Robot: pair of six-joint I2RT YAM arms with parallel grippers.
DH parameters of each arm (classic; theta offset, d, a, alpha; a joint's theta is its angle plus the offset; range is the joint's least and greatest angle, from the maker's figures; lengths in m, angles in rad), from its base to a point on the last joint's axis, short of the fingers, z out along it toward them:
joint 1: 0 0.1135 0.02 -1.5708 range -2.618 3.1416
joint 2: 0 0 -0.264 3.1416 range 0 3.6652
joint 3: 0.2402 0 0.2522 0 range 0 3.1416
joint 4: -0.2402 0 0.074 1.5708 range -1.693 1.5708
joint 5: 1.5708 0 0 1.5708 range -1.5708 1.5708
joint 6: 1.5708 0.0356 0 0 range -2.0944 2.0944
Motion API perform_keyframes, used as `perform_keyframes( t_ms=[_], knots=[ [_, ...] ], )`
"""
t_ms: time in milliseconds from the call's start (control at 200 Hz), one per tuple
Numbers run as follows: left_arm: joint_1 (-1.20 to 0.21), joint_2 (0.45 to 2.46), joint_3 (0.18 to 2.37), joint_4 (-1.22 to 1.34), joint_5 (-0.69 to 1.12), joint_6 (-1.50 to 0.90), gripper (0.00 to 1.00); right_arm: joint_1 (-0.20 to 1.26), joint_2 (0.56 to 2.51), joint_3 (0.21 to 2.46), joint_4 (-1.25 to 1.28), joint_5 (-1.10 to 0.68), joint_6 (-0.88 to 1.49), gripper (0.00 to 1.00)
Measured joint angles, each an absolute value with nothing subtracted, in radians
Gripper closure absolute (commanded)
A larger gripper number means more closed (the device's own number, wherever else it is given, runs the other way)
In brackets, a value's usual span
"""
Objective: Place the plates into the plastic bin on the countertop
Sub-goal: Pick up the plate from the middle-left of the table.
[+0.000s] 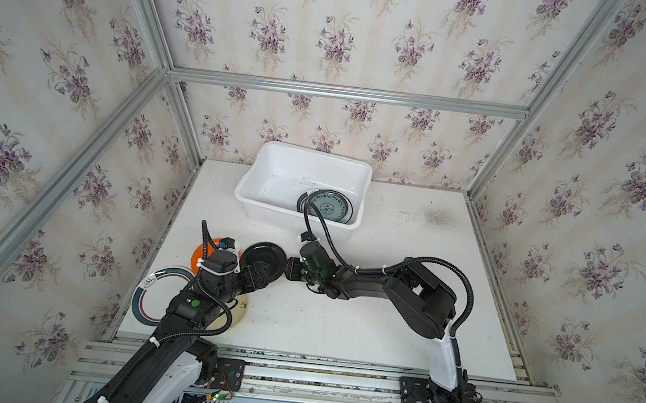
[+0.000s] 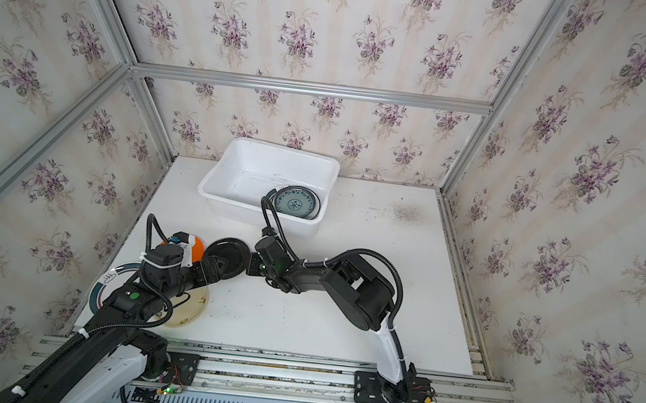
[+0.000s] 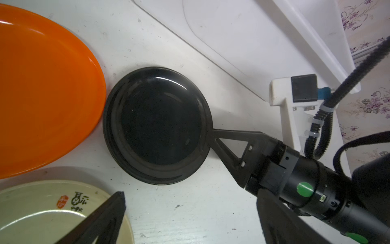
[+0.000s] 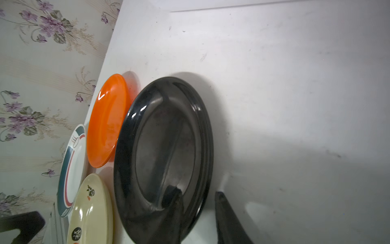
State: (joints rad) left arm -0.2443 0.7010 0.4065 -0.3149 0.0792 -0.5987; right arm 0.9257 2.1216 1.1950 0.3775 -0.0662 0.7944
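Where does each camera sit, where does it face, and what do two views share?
Top views: high over the front rail, looking down on countertop, plastic bin, left arm, right arm.
Left wrist: on the left arm, facing the black plate; left tool and right tool show.
Right wrist: on the right arm, low across the black plate; right tool shows.
Both wrist views share the orange plate and cream plate.

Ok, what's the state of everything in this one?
black plate, flat on countertop.
orange plate, flat on countertop.
cream plate, flat on countertop.
teal-rimmed plate, flat on countertop.
plastic bin, upright.
teal-patterned plate, inside plastic bin.
left tool, open, empty.
right tool, open, straddling black plate rim.
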Motion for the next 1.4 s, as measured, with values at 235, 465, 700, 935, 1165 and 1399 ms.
perform_keyframes(
  t_ms=[235,465,700,935,1165,1399],
  knots=[
    [-0.244,0.706,0.409,-0.314,0.080,-0.587,0.01,0.926,2.141,1.235,0.328,-0.040,0.770,0.74],
    [-0.244,0.705,0.408,-0.315,0.081,-0.585,0.01,0.928,2.162,1.271,0.305,-0.036,0.752,0.74],
    [-0.243,0.706,0.408,-0.315,0.086,-0.585,0.01,0.933,2.183,1.322,0.261,-0.022,0.738,0.75],
    [-0.243,0.710,0.409,-0.315,0.107,-0.585,0.01,0.933,2.184,1.328,0.245,0.001,0.738,0.91],
    [-0.243,0.709,0.409,-0.314,0.117,-0.586,0.01,0.933,2.155,1.289,0.265,0.010,0.755,1.00],
    [-0.244,0.719,0.409,-0.314,0.124,-0.586,0.01,0.933,2.100,1.220,0.273,0.047,0.759,1.00]
  ],
)
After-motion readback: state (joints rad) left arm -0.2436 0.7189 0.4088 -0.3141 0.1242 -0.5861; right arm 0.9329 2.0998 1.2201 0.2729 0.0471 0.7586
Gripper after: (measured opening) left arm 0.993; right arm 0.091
